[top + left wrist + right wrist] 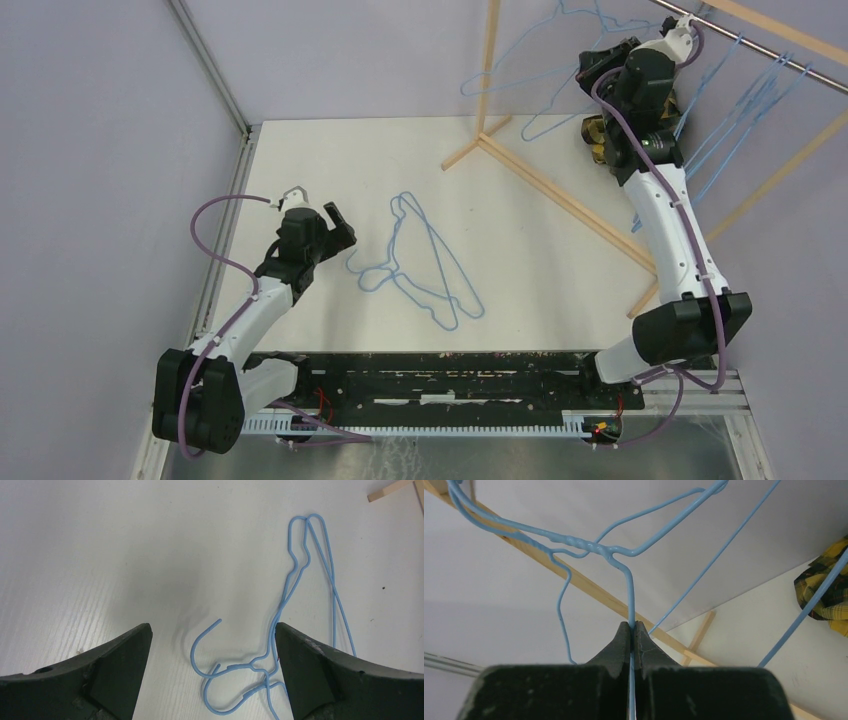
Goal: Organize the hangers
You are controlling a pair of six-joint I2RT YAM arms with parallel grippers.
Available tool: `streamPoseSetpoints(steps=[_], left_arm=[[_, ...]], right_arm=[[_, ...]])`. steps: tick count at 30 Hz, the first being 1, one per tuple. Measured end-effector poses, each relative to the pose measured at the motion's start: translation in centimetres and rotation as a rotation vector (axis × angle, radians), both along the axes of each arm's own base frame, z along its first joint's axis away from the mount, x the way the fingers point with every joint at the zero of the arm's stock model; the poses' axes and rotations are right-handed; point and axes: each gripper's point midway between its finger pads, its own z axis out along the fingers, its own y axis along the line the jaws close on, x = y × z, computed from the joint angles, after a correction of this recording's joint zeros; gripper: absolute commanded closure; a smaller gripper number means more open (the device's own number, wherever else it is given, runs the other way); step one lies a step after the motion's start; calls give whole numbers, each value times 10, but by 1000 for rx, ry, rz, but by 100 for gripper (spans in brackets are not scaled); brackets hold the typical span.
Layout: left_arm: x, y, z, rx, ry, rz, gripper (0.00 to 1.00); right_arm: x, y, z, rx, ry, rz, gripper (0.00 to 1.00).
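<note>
Hangers of light-blue wire lie tangled on the white table. There seem to be two, though the crossing wires make the count uncertain. In the top view their hooks sit at the eight o'clock side of the tangle and their shoulders run out toward four o'clock.

The left gripper hovers just at nine o'clock of that tangle. Its jaws are spread wide and have hold of nothing. From its wrist camera, the two hooks show on the table between the dark fingers.

The right gripper is raised toward one o'clock in the top view, beside the wooden rack frame. Its jaws are pinched together on the wire of a raised hanger, gripping it just under the twisted neck. That hanger's outline stands at nine o'clock of the gripper in the top view.

At two o'clock, further hangers hang from the metal rail. A yellow-black plaid cloth lies on the table under the right arm, at three o'clock in the right wrist view.
</note>
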Motion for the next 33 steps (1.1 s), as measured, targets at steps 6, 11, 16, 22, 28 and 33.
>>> streamPoseSetpoints(steps=[6,11,16,22,28,33], left_arm=[[0,0,0,0,0,0,0],[0,0,-1,1,2,1,0],[0,1,-1,3,4,3,0],[0,1,-1,4,4,4,0],[0,1,-1,4,4,4,0],[0,1,-1,4,4,5,0]], right_arm=[[13,-3,-9,13,14,3,99],[30,6,-8,22,15,39,99],[42,22,-15,24,30,82,99],[49,55,-14,3,45,134,99],[53,94,-12,-32,49,175,99],[62,109,-15,-48,58,192,99]])
